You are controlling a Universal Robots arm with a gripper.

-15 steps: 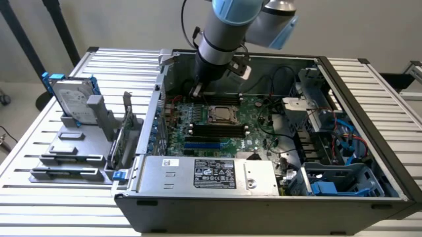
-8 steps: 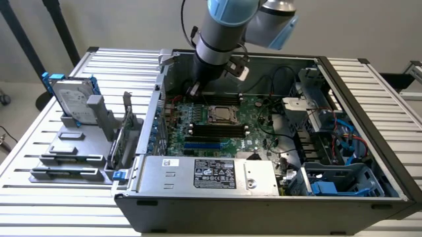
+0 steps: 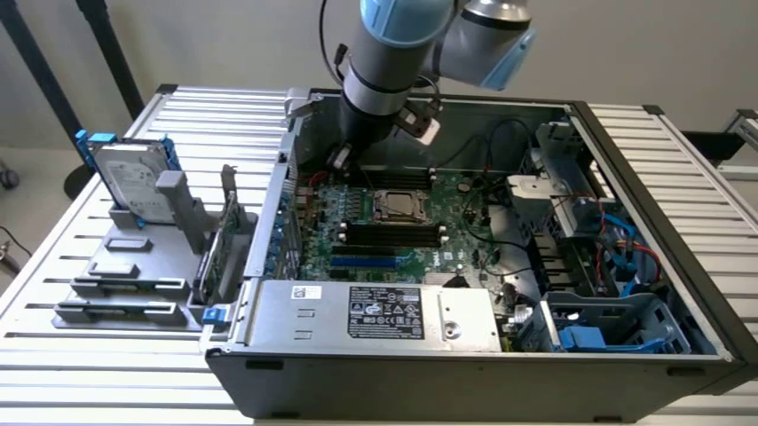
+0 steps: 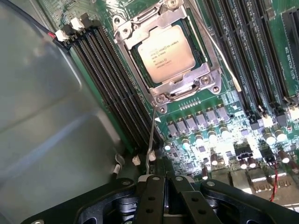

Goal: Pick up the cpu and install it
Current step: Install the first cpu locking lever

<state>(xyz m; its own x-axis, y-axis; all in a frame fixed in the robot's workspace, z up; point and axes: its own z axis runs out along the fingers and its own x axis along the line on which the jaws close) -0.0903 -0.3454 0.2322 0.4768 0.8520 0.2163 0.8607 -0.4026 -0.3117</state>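
CPU [image 4: 167,52]: seated in the motherboard socket [image 4: 205,51], retention frame over it, mid-board inside the open computer case [image 3: 474,390].
My gripper [image 4: 163,193]: clenched, holding nothing, above the board near the case's rear wall.

Bright even light, glare on the motherboard [image 4: 219,140], case wall [image 4: 51,121] blurred nearby.
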